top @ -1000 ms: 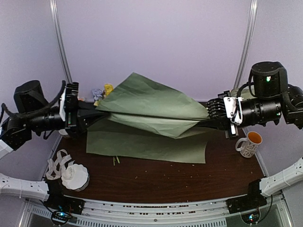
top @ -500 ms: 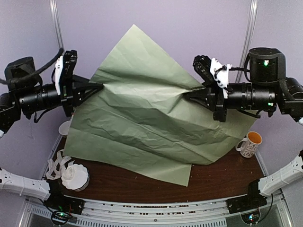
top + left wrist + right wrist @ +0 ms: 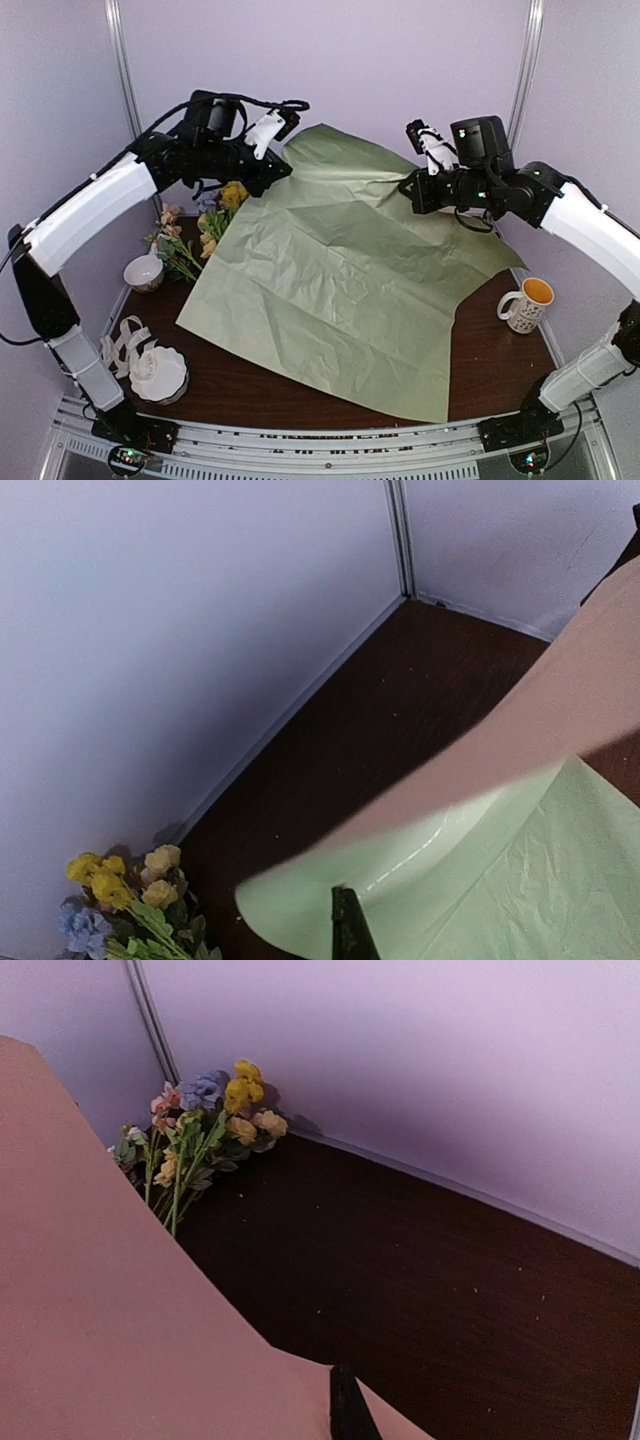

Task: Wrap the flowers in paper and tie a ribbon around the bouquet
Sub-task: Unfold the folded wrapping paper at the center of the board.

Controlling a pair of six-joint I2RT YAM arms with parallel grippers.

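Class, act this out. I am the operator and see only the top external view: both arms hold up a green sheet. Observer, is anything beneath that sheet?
Observer: No second sheet. Both wrist views show a peach-pink side; the left one shows it is the back of the green sheet.
Operator: Where do both sides show?
Observer: In the left wrist view: the pink back shows where the sheet bends over.
Operator: What lies behind the paper?
Observer: The right wrist view shows the dark wooden table running on to the far wall.
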